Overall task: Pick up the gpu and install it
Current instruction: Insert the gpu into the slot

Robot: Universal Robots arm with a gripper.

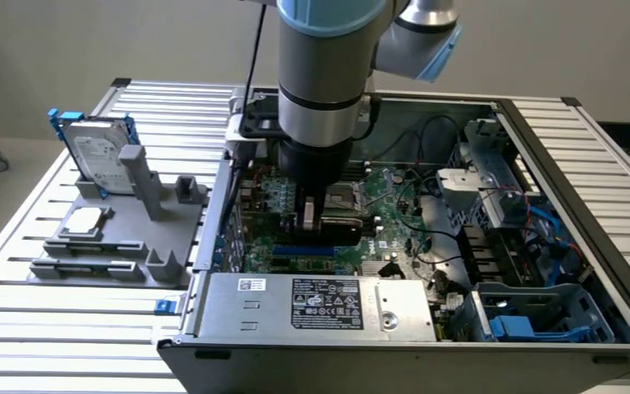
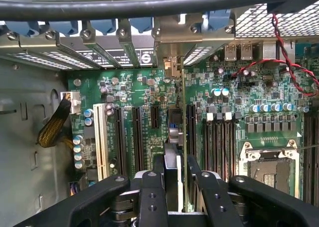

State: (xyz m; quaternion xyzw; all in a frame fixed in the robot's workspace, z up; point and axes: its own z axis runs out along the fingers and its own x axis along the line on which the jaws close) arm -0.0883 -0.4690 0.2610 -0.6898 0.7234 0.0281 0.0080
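Insertion stage, by my reading; gripper (image 2: 175, 163) is clamping the gpu (image 2: 174, 134) from both sides, holding it upright and edge-on just above the motherboard (image 2: 234, 112), among the motherboard's long slots (image 2: 135, 137); contact with a slot, cannot tell. Seating is calling for its lower edge lying square over one slot and the bracket end meeting the case wall (image 2: 50, 43) beside the motherboard; card is showing thin, green-edged, with silver metal at that end.
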